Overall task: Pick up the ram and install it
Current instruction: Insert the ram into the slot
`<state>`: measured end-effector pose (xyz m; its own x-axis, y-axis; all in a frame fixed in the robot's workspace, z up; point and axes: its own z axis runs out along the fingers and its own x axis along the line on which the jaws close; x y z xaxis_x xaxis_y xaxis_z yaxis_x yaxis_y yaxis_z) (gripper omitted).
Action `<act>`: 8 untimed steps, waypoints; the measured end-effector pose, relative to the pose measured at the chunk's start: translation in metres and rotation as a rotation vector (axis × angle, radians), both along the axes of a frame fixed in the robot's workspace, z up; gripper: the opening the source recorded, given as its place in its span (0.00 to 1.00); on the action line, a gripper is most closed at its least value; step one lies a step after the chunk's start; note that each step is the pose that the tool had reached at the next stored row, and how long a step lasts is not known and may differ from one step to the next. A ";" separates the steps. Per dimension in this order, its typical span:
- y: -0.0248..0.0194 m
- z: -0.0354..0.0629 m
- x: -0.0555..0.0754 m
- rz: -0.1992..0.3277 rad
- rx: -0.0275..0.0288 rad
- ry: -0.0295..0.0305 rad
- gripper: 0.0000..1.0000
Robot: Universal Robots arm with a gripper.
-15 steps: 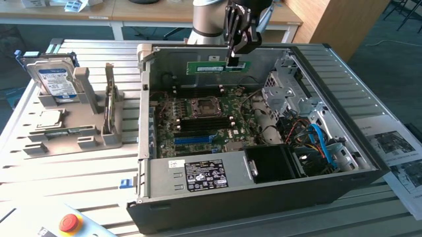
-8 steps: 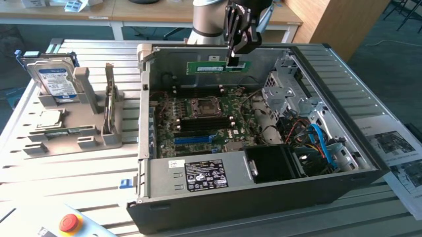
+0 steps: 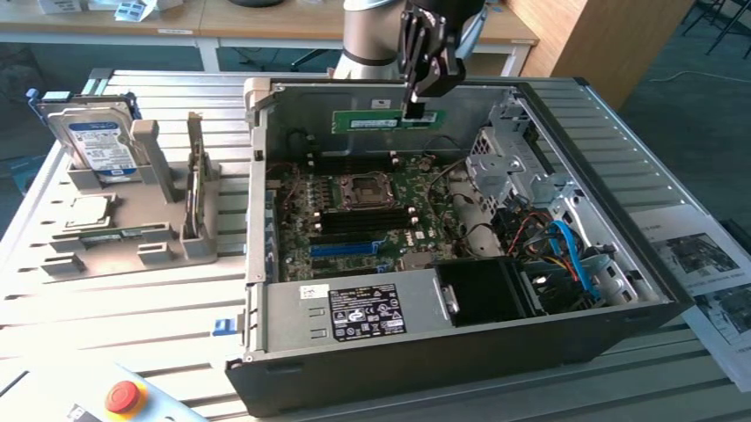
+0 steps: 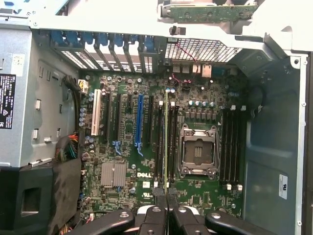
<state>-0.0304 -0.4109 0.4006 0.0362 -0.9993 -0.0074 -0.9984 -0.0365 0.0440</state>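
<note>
Over the motherboard point(image 4: 195, 196), tool point(image 4: 167, 199) clamped on ram point(image 4: 166, 142), long edge parallel to slots point(image 4: 174, 142)

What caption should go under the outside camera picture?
The gripper holds the green ram over the motherboard of the open computer case.

Open tower case point(image 3: 470, 352) lies on its side mid-frame in the exterior view, on a slatted aluminium table point(image 3: 118, 308). Inside: Dell motherboard point(image 3: 399, 198), CPU socket point(image 3: 358, 192) mid-board, blue expansion slot point(image 3: 346, 249) close to the labelled power supply point(image 3: 352, 312), blue cables point(image 3: 575, 255) below the drive cage point(image 3: 516, 167). Grey fixture point(image 3: 129, 251) on the exterior view's left: hard drive point(image 3: 100, 145) upright, card point(image 3: 196, 176) on edge, CPU chip point(image 3: 88, 211) flat. Red e-stop button point(image 3: 123, 396) lower left. Printed sheets point(image 3: 704, 264) at right edge.
</note>
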 end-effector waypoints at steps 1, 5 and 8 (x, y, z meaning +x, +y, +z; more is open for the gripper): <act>0.0000 -0.0010 0.000 0.000 -0.0002 0.0000 0.12; 0.0000 -0.0057 0.000 0.000 -0.0002 0.0000 0.12; 0.0000 -0.0098 0.000 0.000 -0.0002 -0.0001 0.12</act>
